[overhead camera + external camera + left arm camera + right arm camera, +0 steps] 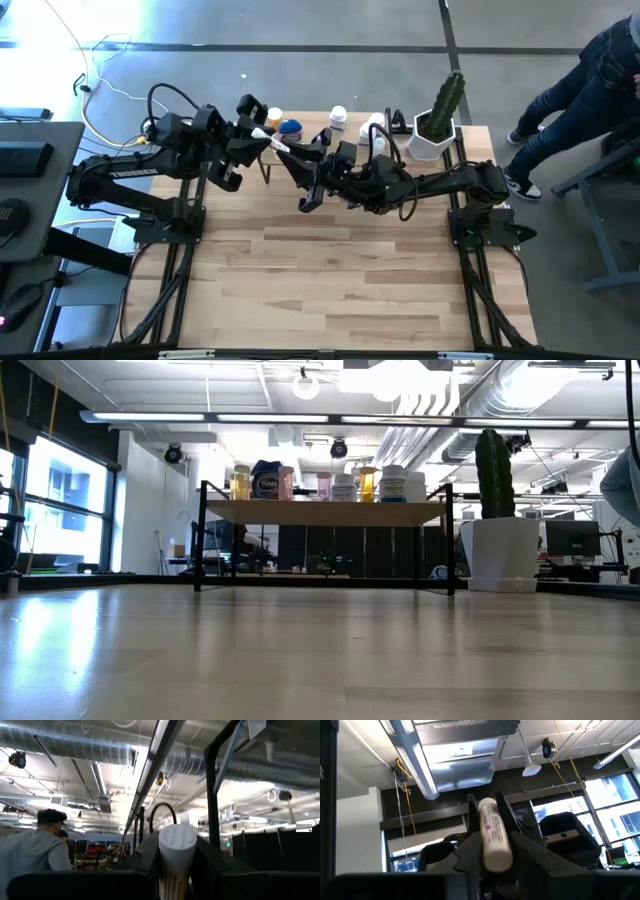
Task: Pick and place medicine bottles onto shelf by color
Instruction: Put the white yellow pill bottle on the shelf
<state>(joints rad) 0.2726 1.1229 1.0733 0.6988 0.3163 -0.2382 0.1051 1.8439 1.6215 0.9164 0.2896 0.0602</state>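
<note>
Both arms are matte black, built of chunky jointed segments. Black cables loop over the left arm (150,160) and the right arm (440,185). Each gripper has two dark, wedge-shaped fingers (530,852).

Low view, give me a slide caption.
Medicine bottles lined up on the shelf beside a potted cactus.

white tube (492,835) with red lettering (between dark hands), blue-lidded jar (291,127), green cactus (445,102).

Left pincer (262,133) and right pincer (290,150) tip to tip, both clamped.
</note>
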